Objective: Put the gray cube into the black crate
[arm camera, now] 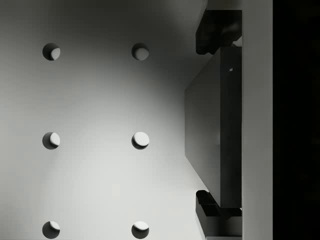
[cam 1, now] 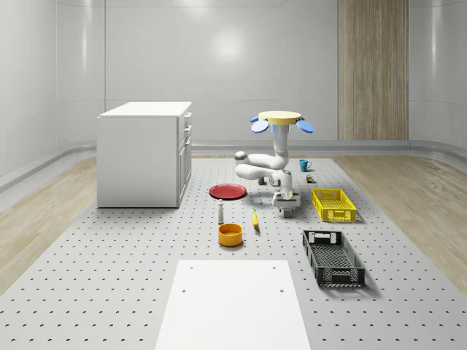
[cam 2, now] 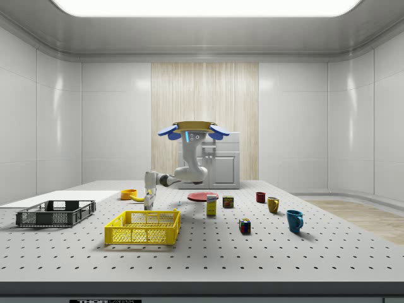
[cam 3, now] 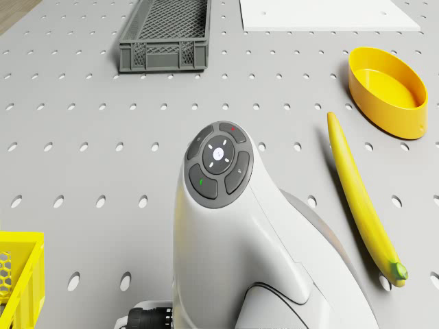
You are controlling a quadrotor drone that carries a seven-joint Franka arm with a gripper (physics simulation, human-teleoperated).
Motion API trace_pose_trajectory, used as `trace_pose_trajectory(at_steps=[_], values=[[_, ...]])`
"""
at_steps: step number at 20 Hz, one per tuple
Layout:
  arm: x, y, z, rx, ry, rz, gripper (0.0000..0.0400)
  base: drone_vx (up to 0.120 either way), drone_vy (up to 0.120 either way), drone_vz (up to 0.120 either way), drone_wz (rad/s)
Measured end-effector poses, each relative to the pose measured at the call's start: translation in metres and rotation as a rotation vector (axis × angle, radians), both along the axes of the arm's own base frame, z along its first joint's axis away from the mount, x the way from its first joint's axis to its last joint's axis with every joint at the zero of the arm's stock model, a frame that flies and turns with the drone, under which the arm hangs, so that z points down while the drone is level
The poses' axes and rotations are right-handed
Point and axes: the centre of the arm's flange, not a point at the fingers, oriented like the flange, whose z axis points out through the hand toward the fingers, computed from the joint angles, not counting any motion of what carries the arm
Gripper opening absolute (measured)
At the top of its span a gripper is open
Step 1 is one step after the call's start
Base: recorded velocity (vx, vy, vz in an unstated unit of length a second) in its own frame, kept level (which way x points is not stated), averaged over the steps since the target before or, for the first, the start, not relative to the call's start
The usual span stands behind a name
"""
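The gray cube [arm camera: 202, 125] sits between my gripper's [arm camera: 218, 120] two dark fingertips [arm camera: 217, 30], which press on its opposite ends just above the perforated floor. In the whole-scene view the gripper [cam 1: 286, 203] points down with the cube [cam 1: 287, 212] at its tip, beside the yellow crate's left side. The black crate [cam 1: 333, 257] lies nearer the camera, to the gripper's right, and also appears in the drone view [cam 3: 167, 34]. The drone [cam 1: 281, 117] hovers above the floor behind the gripper, its white arm [cam 3: 219, 226] bent down. From the side, the gripper [cam 2: 150, 199] hangs behind the yellow crate.
A yellow crate [cam 1: 334, 204] stands right of the gripper. A banana [cam 1: 255, 219], an orange bowl [cam 1: 230, 233], a white bottle [cam 1: 220, 211] and a red plate [cam 1: 228, 191] lie to its left. A white cabinet [cam 1: 142, 153] stands far left, a white sheet [cam 1: 230, 302] in front.
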Motion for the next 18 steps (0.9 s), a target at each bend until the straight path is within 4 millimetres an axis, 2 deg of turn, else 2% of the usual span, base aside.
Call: trace_pose_trajectory(at_steps=[5,18], values=[[0.0,0.0,0.0,0.0,0.0,0.0,0.04,0.088,0.0,0.0,0.0],[0.0,0.0,0.0,0.0,0.0,0.0,0.04,0.0,0.0,0.0,0.0]])
